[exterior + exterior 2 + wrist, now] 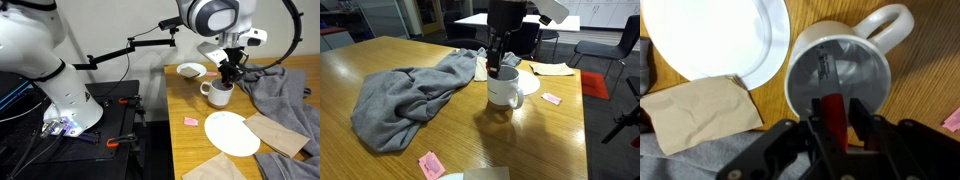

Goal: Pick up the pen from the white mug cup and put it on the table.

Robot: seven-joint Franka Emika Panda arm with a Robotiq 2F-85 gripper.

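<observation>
The white mug cup stands on the wooden table, its handle to one side; it also shows in an exterior view and from above in the wrist view. My gripper hangs right over the mug's rim and is shut on the pen, whose red end shows between the two black fingers. In both exterior views the gripper sits just above the mug and hides most of the pen. The mug's inside has the pen in it in the wrist view.
A flat white plate lies near the mug, with brown paper napkins beside it. A grey cloth is heaped on the table. A shallow white bowl stands behind the mug. Small pink packets lie on the tabletop.
</observation>
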